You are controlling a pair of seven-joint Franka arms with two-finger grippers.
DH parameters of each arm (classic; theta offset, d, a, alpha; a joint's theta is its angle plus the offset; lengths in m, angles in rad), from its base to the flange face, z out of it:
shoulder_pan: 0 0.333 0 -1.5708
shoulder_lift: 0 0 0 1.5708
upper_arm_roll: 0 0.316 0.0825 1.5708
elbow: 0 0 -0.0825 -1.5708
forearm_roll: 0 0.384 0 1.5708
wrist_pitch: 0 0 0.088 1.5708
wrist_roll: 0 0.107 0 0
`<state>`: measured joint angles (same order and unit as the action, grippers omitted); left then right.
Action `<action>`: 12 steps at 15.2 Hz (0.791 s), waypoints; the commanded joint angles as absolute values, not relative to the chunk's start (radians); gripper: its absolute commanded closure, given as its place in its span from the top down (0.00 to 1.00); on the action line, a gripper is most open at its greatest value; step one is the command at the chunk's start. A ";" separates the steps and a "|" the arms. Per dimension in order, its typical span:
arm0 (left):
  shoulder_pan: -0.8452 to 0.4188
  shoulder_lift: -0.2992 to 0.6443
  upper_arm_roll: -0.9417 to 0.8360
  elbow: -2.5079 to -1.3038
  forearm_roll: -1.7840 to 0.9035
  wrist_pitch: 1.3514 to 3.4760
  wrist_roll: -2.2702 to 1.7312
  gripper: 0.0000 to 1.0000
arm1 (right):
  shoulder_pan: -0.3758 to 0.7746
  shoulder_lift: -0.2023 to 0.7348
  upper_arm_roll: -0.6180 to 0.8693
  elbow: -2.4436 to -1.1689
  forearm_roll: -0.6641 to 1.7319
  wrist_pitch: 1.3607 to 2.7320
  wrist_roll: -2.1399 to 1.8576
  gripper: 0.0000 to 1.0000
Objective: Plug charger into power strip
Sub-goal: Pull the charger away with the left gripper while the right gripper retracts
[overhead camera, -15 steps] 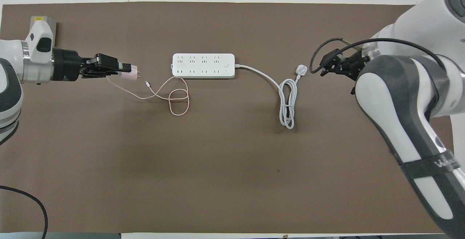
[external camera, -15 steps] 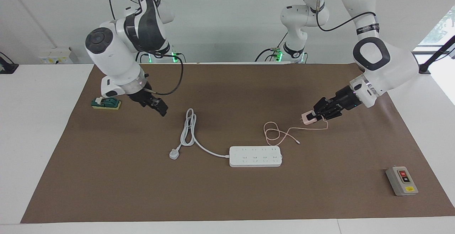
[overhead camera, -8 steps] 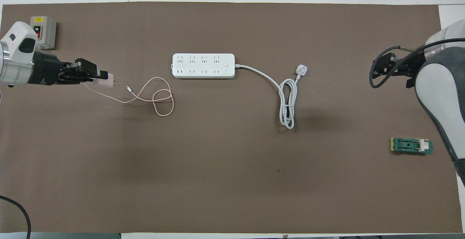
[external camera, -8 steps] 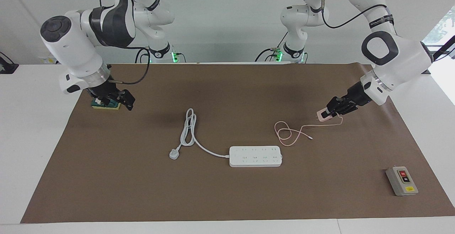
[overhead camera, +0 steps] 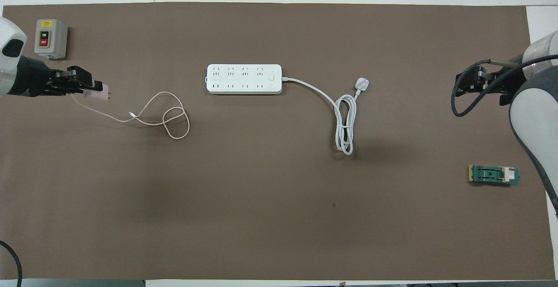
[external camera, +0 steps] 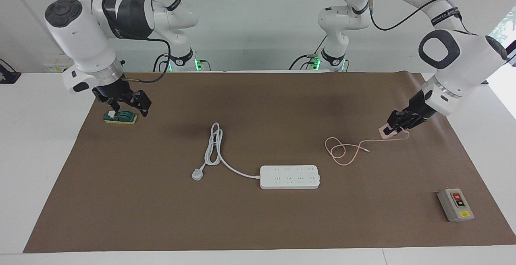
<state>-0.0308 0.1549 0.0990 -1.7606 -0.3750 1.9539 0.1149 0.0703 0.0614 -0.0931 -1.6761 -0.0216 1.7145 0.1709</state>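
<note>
Overhead: pale pink cube charger [overhead camera: 99, 95], prongs out.

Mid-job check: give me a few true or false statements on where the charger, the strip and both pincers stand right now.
1. The left pincer is shut on the charger. True.
2. The charger is plugged into the power strip. False: it is held apart from the strip, toward the left arm's end.
3. The right pincer holds the white plug. False: it is open and empty, over bare mat.
4. The charger's pink cable trails on the mat. True.
</note>
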 commanded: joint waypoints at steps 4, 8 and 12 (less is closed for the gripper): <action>-0.101 0.173 0.089 -1.724 -0.212 1.948 -0.161 0.00 | 0.071 0.020 -0.081 -1.683 -0.041 1.675 0.132 1.00; -0.103 0.170 0.086 -1.723 -0.206 1.919 -0.186 0.00 | 0.072 0.017 -0.075 -1.684 -0.041 1.674 0.129 1.00; -0.101 0.169 0.086 -1.707 -0.204 1.916 -0.221 0.00 | 0.074 0.017 -0.074 -1.683 -0.040 1.672 0.129 1.00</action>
